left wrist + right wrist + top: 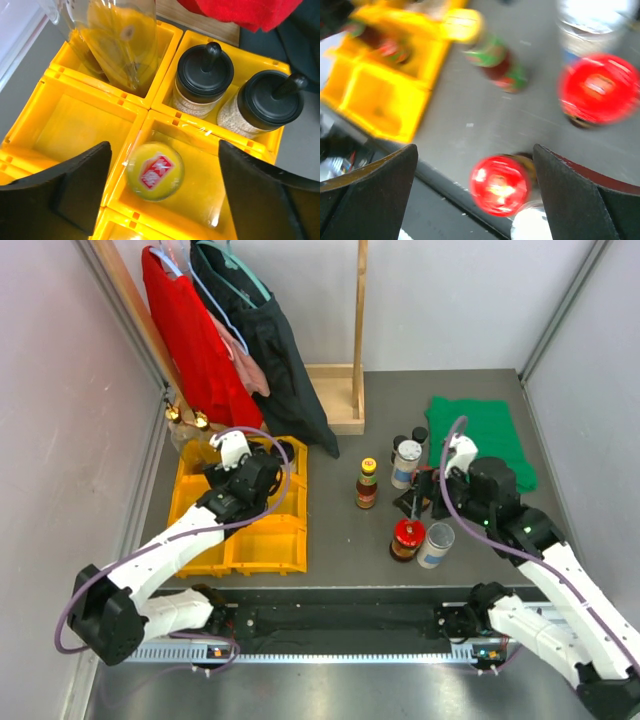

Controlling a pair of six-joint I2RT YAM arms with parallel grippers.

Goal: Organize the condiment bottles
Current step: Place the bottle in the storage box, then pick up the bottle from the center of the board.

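Left wrist view: left gripper (pixel 164 150) spread wide over yellow-capped bottle (pixel 154 171) standing in yellow tray (pixel 75 120). Right gripper (pixel 475 147) likewise spread, empty.

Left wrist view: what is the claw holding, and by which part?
Nothing: the left claw is open, its fingers clear of the yellow-capped bottle below.

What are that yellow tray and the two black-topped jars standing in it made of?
The yellow tray is probably moulded plastic: smooth, slightly glossy, with soft highlights and crisp moulded slots along its rims. The black-topped jars have clear walls that show pale contents, so they are glass or clear plastic, and the look leaves that open. Their lids look like matte black plastic.
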